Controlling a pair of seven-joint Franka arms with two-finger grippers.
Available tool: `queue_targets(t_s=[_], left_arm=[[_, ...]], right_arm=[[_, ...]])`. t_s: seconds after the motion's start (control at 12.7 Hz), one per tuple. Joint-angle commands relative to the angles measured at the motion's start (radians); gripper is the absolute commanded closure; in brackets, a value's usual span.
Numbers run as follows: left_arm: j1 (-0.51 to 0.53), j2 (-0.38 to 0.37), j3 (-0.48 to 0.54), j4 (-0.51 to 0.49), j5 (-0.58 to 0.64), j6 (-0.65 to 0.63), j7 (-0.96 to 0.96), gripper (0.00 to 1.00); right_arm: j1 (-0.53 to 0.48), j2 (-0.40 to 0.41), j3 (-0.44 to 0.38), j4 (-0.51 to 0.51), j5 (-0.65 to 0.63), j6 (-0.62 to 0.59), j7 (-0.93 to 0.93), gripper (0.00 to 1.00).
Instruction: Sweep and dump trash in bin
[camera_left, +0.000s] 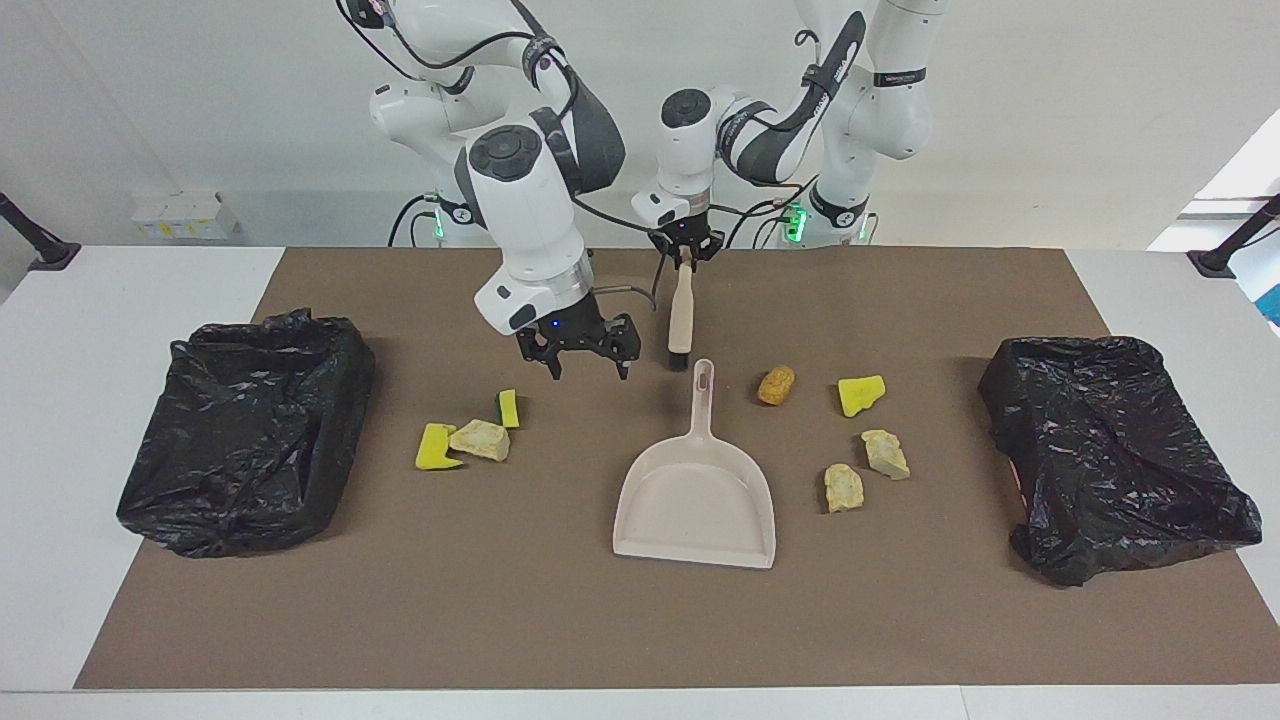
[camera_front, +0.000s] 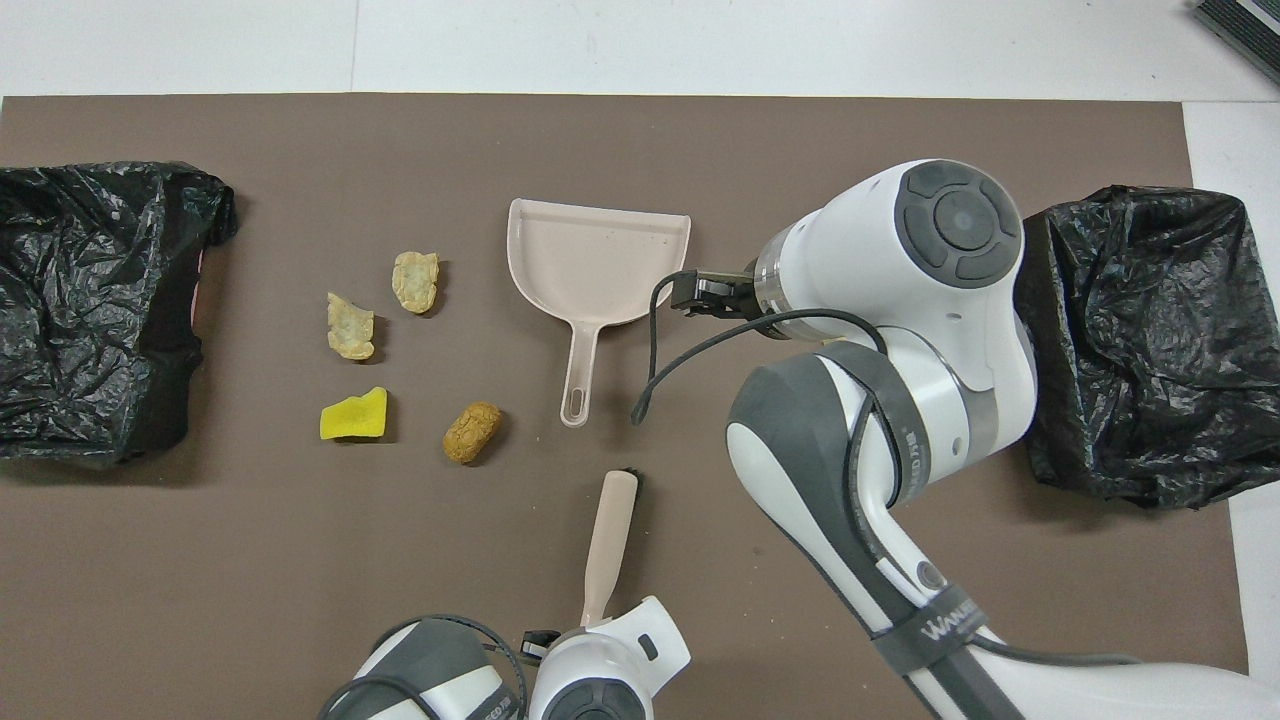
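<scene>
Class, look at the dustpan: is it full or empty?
Empty: the dustpan shows a bare tray in both views, with every scrap lying on the mat around it.

White table (camera_left: 120, 290), brown mat (camera_left: 560, 620) on it. On mat: dustpan (camera_left: 697, 497) just beside right gripper (camera_left: 583, 357), three scraps (camera_left: 470, 437) below it, four scraps (camera_left: 845, 425) past dustpan, black bags (camera_left: 245, 430) at both ends.

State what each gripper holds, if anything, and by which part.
The left gripper holds the brush by its handle's top end. The right gripper is open, holding nothing.
</scene>
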Motion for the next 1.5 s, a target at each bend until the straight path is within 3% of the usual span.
queue_targets(t_s=[0.0, 0.32, 0.71, 0.87, 1.03, 1.26, 1.42], left_arm=[[-0.02, -0.027, 0.018, -0.003, -0.015, -0.055, 0.057, 0.98], [0.009, -0.078, 0.032, 0.062, -0.004, -0.266, 0.127, 1.0], [0.297, -0.156, 0.032, 0.115, 0.08, -0.417, 0.346, 1.0], [0.413, -0.135, 0.032, 0.172, 0.118, -0.425, 0.431, 1.0], [0.518, -0.087, 0.032, 0.218, 0.151, -0.419, 0.474, 1.0], [0.641, -0.032, 0.032, 0.271, 0.16, -0.385, 0.534, 1.0], [0.713, -0.027, 0.032, 0.269, 0.16, -0.357, 0.534, 1.0]], right_arm=[[-0.002, 0.008, -0.002, 0.018, 0.0, 0.011, 0.019, 0.0], [0.003, 0.008, -0.002, 0.016, 0.001, 0.009, 0.019, 0.0], [0.032, 0.04, -0.002, 0.015, 0.001, 0.06, 0.023, 0.0], [0.053, 0.072, -0.002, 0.018, 0.001, 0.09, 0.025, 0.0], [0.087, 0.13, -0.005, 0.057, -0.008, 0.119, 0.066, 0.0], [0.188, 0.299, -0.013, 0.208, -0.151, 0.141, 0.23, 0.0], [0.227, 0.357, -0.008, 0.253, -0.239, 0.136, 0.284, 0.0]])
